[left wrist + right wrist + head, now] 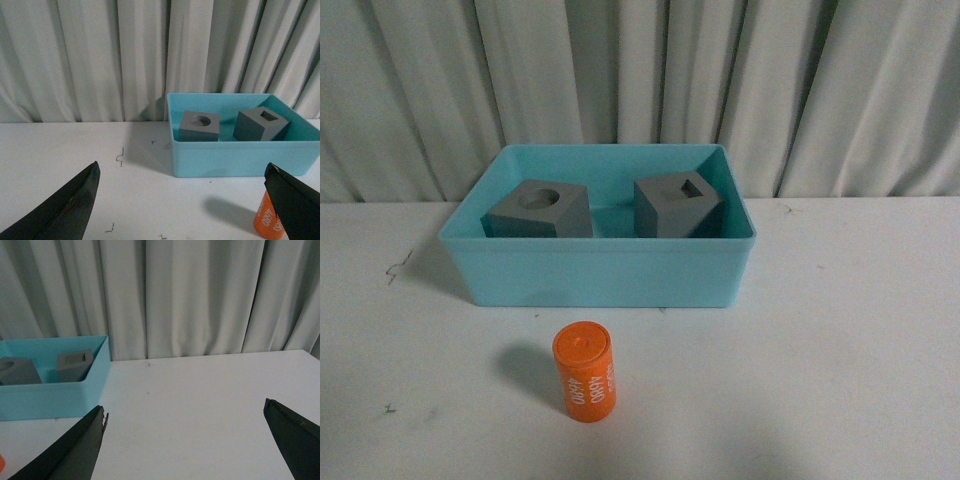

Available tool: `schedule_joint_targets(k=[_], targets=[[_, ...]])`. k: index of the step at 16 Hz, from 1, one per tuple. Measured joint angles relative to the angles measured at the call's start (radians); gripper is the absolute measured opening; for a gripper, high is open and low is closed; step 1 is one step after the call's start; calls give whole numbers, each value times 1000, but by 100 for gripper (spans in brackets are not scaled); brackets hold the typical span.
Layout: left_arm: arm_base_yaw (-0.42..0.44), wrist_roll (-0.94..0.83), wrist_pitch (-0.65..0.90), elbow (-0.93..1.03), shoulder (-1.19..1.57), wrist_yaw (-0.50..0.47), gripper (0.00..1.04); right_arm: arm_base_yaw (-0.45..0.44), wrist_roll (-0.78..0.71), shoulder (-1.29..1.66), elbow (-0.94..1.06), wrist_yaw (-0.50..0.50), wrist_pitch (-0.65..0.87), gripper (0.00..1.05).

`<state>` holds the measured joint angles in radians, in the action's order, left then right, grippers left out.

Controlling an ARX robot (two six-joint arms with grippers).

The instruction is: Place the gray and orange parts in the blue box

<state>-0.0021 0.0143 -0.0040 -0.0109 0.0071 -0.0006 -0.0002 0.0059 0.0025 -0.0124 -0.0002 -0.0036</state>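
Note:
The blue box (pixel 600 275) stands at the table's far middle. Inside it sit two gray cubes: one with a round recess (pixel 541 209) on the left, one with a square recess (pixel 677 207) on the right, tilted. An orange cylinder (pixel 584 371) with white lettering stands upright on the table in front of the box. Neither arm shows in the front view. My left gripper (pixel 182 172) is open, with the orange cylinder (pixel 267 220) partly hidden behind one fingertip. My right gripper (pixel 185 410) is open over bare table, the blue box (pixel 55 395) off to one side.
A pale pleated curtain (pixel 640 90) closes off the back of the white table (pixel 840 340). Small dark scuff marks (pixel 395 268) dot the table left of the box.

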Motion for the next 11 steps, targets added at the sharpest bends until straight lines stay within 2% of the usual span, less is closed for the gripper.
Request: schedule_joint_targets(k=[2, 3, 4, 6, 7, 8, 10, 11], targets=[[0, 0, 0, 0, 0, 0, 98, 1, 1, 4, -2, 5, -16, 98], [0, 0, 0, 0, 0, 0, 98, 5, 57, 127, -85, 53, -207, 98], [0, 0, 1, 0, 0, 1, 98, -42, 84, 357, -171, 14, -186, 98], [0, 0, 0, 0, 0, 0, 98, -110, 17, 698, -349, -151, 90, 98], [0, 0, 0, 0, 0, 0, 98, -88, -49, 845, -436, -224, 174, 98], [0, 0, 1, 0, 0, 0, 98, -42, -137, 983, -506, -300, 191, 98], [0, 0, 0, 0, 0, 0, 98, 95, -304, 1244, -607, -406, 89, 98], [0, 0, 0, 0, 0, 0, 98, 168, -372, 1338, -660, -417, 56, 98]])
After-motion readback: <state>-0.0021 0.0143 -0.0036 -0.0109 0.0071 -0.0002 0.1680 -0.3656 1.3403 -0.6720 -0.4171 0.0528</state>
